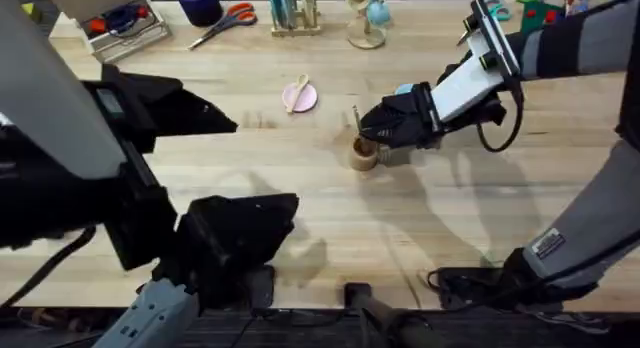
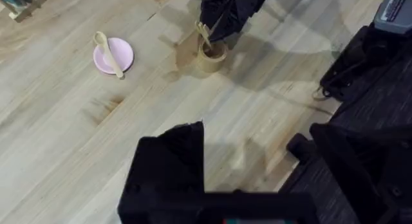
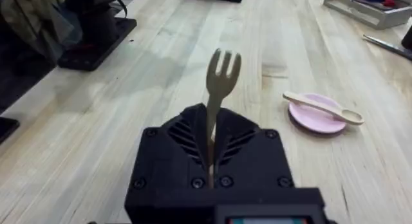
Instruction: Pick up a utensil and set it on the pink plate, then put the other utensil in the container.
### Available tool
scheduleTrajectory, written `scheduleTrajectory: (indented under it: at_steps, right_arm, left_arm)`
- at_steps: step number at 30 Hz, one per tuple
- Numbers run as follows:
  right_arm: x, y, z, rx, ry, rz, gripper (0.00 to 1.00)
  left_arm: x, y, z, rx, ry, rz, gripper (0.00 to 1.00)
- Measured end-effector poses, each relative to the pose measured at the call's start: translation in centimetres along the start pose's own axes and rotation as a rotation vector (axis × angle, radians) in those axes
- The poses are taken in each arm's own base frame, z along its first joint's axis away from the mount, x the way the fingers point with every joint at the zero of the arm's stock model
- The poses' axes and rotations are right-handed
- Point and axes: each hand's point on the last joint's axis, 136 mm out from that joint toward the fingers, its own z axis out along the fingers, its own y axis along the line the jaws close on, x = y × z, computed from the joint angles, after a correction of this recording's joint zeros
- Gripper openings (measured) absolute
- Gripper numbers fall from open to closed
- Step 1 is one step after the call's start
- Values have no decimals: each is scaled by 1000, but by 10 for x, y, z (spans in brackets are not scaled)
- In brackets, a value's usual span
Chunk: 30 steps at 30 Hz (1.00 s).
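The spoon (image 1: 296, 91) lies across the pink plate (image 1: 301, 100) at the table's middle back; in the left wrist view the spoon (image 2: 108, 53) also rests on this plate (image 2: 122, 56). My right gripper (image 1: 372, 128) is shut on the fork (image 1: 355, 118), held just above the wooden cup (image 1: 363, 156). In the left wrist view the fork (image 2: 204, 35) slants down to the cup's (image 2: 211, 59) rim; whether it touches is unclear. The right wrist view shows the fork (image 3: 222, 69) upright, tines up, clamped in my right gripper (image 3: 211, 130). My left gripper (image 2: 170, 169) hovers high, left of the table's centre.
A light-blue plate (image 1: 403, 89) peeks out behind the right gripper. Along the back edge stand a tool tray (image 1: 120, 23), a dark-blue cup (image 1: 198, 3), scissors (image 1: 230, 18) and a wooden rack (image 1: 293, 13). Cables and a black base (image 1: 470, 283) lie at the front right.
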Motion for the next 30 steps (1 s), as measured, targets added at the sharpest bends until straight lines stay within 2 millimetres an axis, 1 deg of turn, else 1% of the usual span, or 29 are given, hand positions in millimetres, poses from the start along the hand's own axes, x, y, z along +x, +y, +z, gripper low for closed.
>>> scheduleTrajectory:
  at_steps: [4,6,7,9,13,19,20,22,26,30]
  right_arm:
    - [0,0,0,-1,2,0,35]
    - [0,0,0,-1,3,0,51]
    - [0,0,0,-1,3,3,75]
    - [1,0,0,-2,3,6,182]
    - [1,0,0,-1,3,6,351]
    - [0,0,0,-1,2,6,436]
    - [0,0,0,0,0,10,513]
    - [-1,2,0,-1,-1,28,584]
    - [-7,5,-1,-6,-4,111,696]
    - [-25,-3,-2,-10,-5,169,787]
  left_arm:
    - [0,0,0,0,0,0,993]
    - [0,0,0,0,0,0,993]
    - [0,0,0,0,0,0,993]
    - [0,0,0,0,0,0,992]
    - [0,0,0,0,0,0,993]
    - [0,0,0,0,0,0,994]
    - [0,0,0,0,0,0,994]
    - [0,0,0,0,0,0,994]
    - [0,0,0,0,0,0,994]
    - [0,0,0,-1,1,0,993]
